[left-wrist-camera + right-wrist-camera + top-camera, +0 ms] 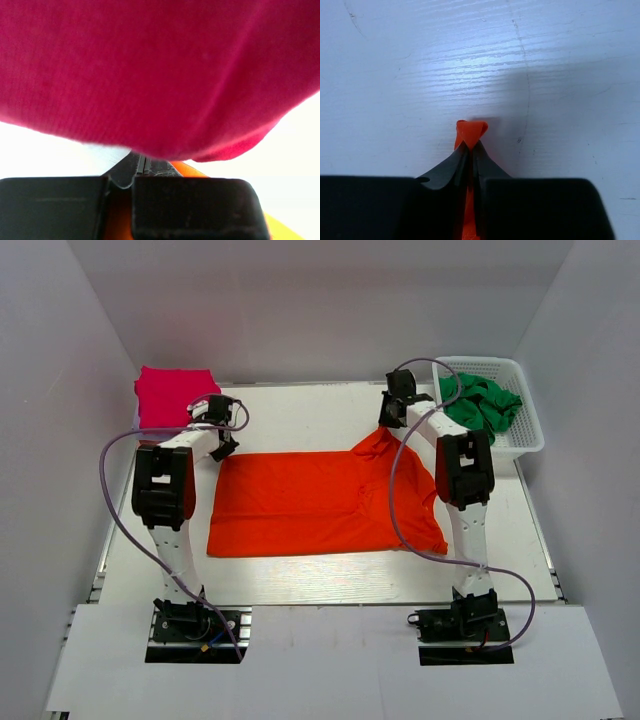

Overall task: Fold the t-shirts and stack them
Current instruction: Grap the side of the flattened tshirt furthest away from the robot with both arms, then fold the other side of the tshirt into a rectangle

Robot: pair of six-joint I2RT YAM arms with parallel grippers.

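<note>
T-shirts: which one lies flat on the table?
The orange-red t-shirt, at centre; the magenta t-shirt sits folded at the far left, the green t-shirt bunched in the basket.

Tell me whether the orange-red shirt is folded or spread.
Folded in half lengthwise: the orange-red cloth t-shirt lies flat, one far corner pinched in the jaws of the right gripper.

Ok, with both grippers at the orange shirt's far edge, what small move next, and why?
Probably keep the far edge where it is and pull the right gripper's corner slightly to the right to straighten it. The right gripper is shut on a pinch of the orange shirt, the left gripper looks shut on it too, and the shirt lies flat, already folded in half lengthwise.
</note>
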